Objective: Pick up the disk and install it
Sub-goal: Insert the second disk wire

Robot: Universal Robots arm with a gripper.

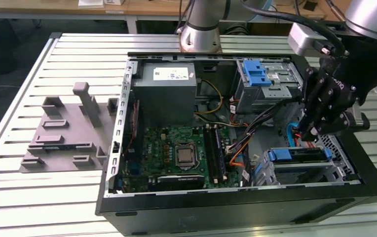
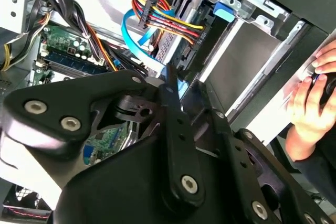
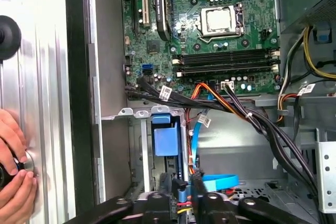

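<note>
Disk looks seated in the lower drive cage of the case, blue carrier tab facing up; the first wrist view shows that tab in its slot. My tool hangs inside the case just above that cage, tips close to the carrier's cable end. The tool is part open, but can't tell if it's pinching anything, since wires sit right at the tips. Main risk: the cable bundle and the blue data cable run right by the tool, so any sideways or lifting move could snag them, yank a plug or drag the disk out of its rails. Tilted pressure on the carrier could jam it or bend the cage. Board is near, so a slip could hit it. A person's hand rests on the bench just outside the case wall; a swing that way could strike it.
</note>
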